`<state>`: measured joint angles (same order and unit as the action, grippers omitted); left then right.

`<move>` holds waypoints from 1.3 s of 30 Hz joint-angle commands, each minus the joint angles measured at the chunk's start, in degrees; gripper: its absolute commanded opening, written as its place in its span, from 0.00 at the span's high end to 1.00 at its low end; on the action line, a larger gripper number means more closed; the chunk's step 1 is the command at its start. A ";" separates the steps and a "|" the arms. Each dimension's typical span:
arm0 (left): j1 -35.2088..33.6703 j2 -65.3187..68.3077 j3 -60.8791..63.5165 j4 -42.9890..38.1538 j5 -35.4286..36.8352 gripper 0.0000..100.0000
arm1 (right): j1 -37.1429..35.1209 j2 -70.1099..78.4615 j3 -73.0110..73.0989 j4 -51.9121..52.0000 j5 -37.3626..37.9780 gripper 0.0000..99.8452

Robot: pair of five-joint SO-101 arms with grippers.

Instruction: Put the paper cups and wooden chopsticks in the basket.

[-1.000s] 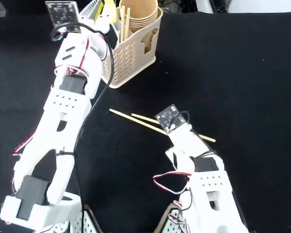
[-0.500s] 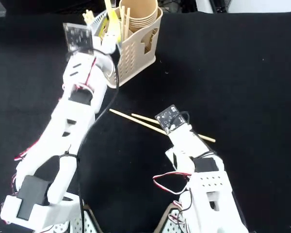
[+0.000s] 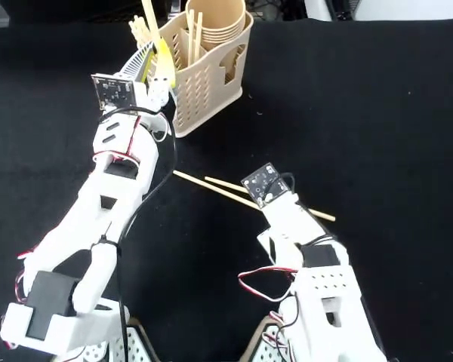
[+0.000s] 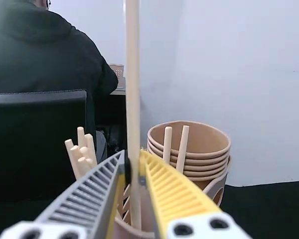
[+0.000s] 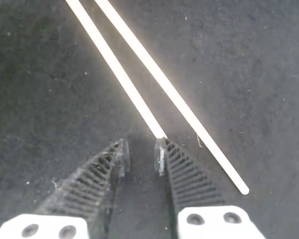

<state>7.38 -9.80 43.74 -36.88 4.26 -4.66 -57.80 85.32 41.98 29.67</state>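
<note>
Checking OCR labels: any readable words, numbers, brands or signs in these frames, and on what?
None can be read.
The paper cups, the basket, the chopstick in the left gripper and the two chopsticks on the table carry no print.
The left wrist board and the right wrist board show pale marks, too small to read.

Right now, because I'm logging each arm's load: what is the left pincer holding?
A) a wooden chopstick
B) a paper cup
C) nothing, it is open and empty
A: the left pincer is shut on an upright chopstick, next to the stacked paper cups in the basket.
</note>
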 commanded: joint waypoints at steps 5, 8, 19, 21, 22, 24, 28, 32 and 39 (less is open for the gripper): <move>-0.84 -0.97 1.63 -1.23 -0.09 0.88 | -0.53 0.40 -0.13 -0.88 0.00 0.89; -1.10 -0.97 1.71 -1.23 0.18 0.88 | -0.53 0.40 -0.13 -0.88 -0.09 0.89; -3.38 -18.11 8.75 1.58 -0.09 0.88 | -0.53 0.66 -12.53 12.75 3.25 0.82; -4.09 -23.65 9.27 7.38 0.09 0.88 | -0.53 0.66 -16.31 15.56 6.59 0.78; -4.62 -26.29 9.45 10.81 0.18 0.88 | -0.53 0.66 -17.80 16.26 8.44 0.76; -5.93 -31.38 9.45 17.23 0.26 0.88 | -0.53 0.75 -19.74 16.53 12.13 0.77; -8.40 -41.32 10.86 32.18 -0.18 0.88 | -2.64 2.15 -20.09 17.23 18.20 0.78; -10.42 -53.36 16.22 51.16 -0.26 0.88 | -4.40 12.62 -25.54 19.69 18.11 0.78; -14.20 -74.29 27.56 72.97 -2.20 0.88 | -7.03 40.31 -45.41 28.48 22.33 0.78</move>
<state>-4.84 -76.18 68.88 30.02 4.09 -10.02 -27.03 49.19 67.91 50.15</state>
